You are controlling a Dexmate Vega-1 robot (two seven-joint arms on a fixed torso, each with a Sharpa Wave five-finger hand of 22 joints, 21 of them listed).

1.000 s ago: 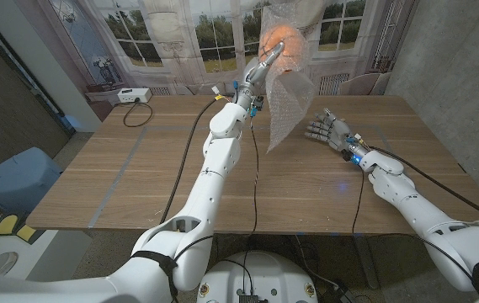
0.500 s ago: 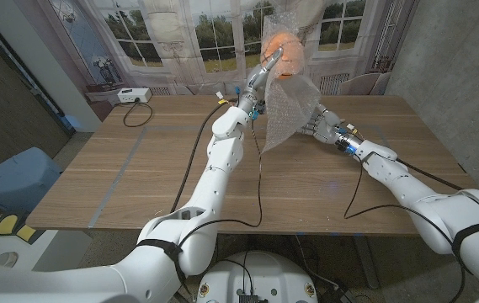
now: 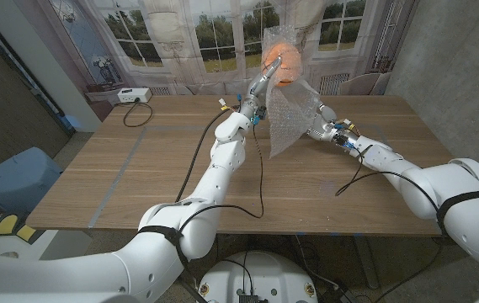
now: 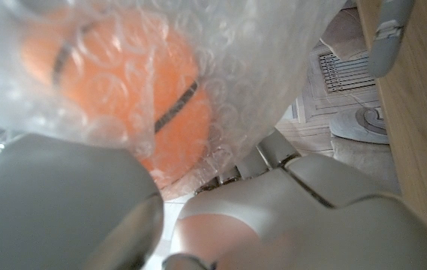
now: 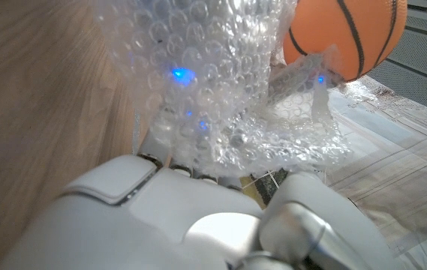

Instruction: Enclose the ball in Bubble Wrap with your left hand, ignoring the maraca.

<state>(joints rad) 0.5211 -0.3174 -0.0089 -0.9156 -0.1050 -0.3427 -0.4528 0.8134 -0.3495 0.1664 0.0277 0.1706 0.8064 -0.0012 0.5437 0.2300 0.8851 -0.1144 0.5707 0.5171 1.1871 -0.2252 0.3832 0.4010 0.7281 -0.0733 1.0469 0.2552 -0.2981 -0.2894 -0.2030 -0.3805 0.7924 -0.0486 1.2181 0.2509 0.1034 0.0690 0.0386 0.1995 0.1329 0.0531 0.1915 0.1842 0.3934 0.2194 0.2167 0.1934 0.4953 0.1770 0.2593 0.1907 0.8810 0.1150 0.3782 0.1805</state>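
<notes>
One ball point(image 3: 284, 66), one sheet of Bubble Wrap point(image 3: 291, 108), two robot hands at the wooden table point(image 3: 138, 177).

Ball: orange with black seam lines, a small basketball pattern. It is up in the air above the table's far side, held by the left hand point(image 3: 271, 66) on a raised arm. Seen from the left wrist, the ball point(image 4: 115, 90) sits behind a clear bubbled layer pressed against it, fingers point(image 4: 63, 202) cupped beneath.

Bubble Wrap: clear, crumpled around the ball and hanging below it in a loose sheet toward the tabletop.

Right hand point(image 3: 324, 129): lower than the left, well above the table, at the sheet's lower edge. From the right wrist the wrap point(image 5: 221, 82) drapes over its fingers; whether they pinch it, cannot tell. The ball point(image 5: 346, 34) shows partly bare there, beyond the wrap.
</notes>
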